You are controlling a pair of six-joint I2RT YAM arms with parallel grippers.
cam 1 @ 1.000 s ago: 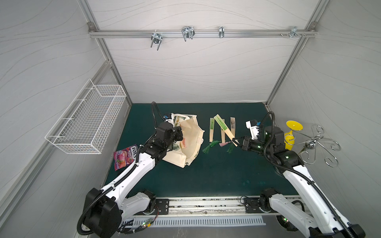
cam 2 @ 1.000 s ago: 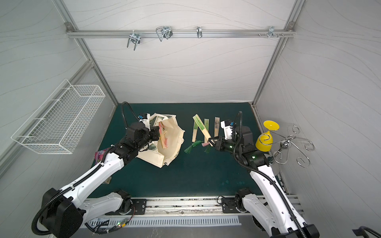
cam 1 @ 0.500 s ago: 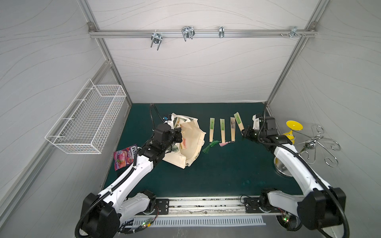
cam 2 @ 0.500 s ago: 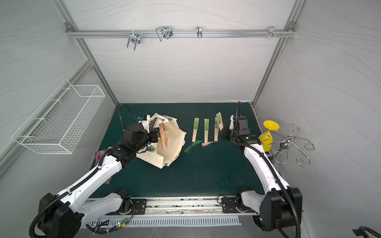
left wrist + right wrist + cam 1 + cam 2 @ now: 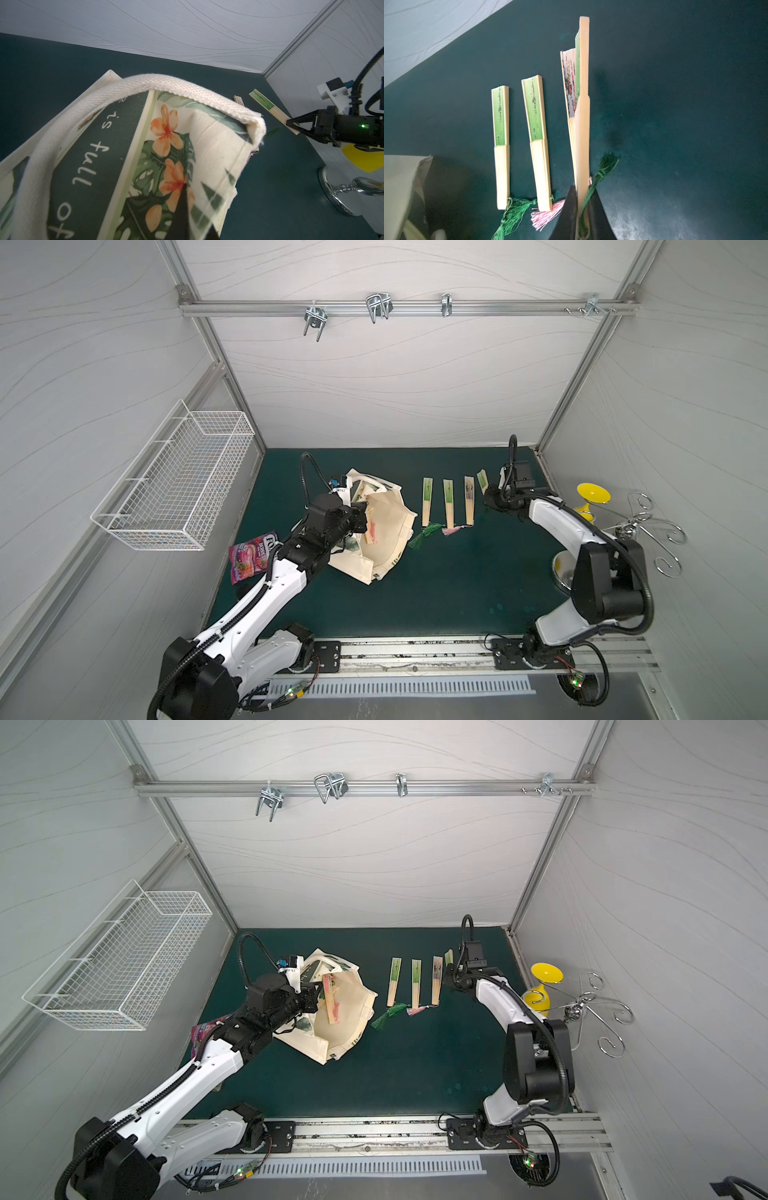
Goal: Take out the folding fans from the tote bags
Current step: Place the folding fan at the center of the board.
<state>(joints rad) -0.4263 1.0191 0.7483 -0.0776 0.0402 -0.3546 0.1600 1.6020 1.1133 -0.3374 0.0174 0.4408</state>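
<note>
right wrist view: green fan [image 5: 582, 128] is clamped in right jaws, just beyond three fans [image 5: 537, 133] laid beside tote [image 5: 390, 526]. left jaws are closed on tote rim; another fan [image 5: 331, 1002] is seen inside.

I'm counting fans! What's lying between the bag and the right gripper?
Three closed fans lie side by side on the mat between the bag and the right gripper, as both top views show.
</note>
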